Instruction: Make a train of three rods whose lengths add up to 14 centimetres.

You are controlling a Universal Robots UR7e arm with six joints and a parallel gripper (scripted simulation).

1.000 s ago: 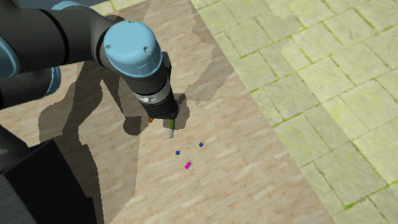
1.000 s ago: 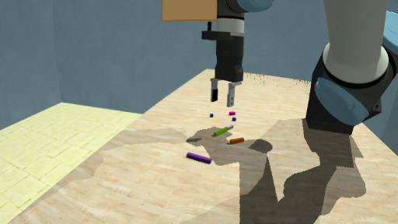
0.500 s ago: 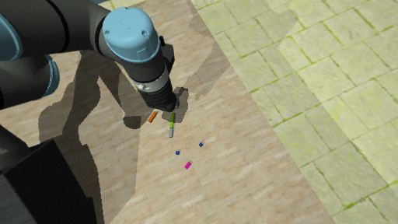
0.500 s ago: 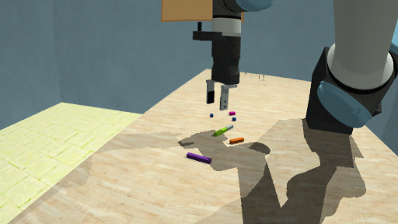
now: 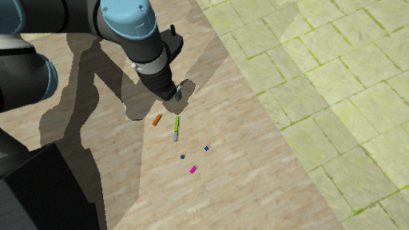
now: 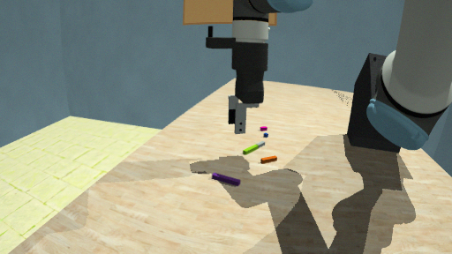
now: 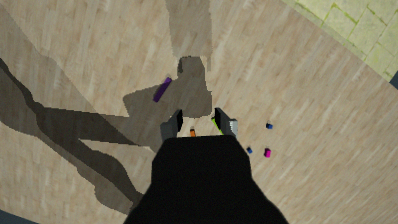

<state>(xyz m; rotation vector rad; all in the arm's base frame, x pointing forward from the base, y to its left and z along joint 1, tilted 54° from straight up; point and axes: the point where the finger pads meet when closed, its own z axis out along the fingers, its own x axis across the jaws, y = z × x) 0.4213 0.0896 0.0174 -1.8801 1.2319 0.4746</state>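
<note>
A lime rod [image 5: 176, 123] and a grey rod [image 5: 175, 136] lie flat, end to end in one line; they also show in the exterior view, lime [image 6: 250, 149] and grey [image 6: 260, 144]. An orange rod [image 5: 156, 119] lies apart to their side. A purple rod [image 6: 226, 179] lies alone in shadow nearer the table's other end, and also shows in the wrist view [image 7: 162, 89]. My gripper [image 6: 236, 119] is open and empty, raised well above the table between the purple rod and the lime rod.
Two blue rods [image 5: 182, 156] [image 5: 206, 148] and a magenta rod [image 5: 192, 169] lie loose beyond the grey rod. A black box [image 6: 371, 106] stands on the table at the arm's base. The table edge runs beside a tiled floor [image 5: 339, 80].
</note>
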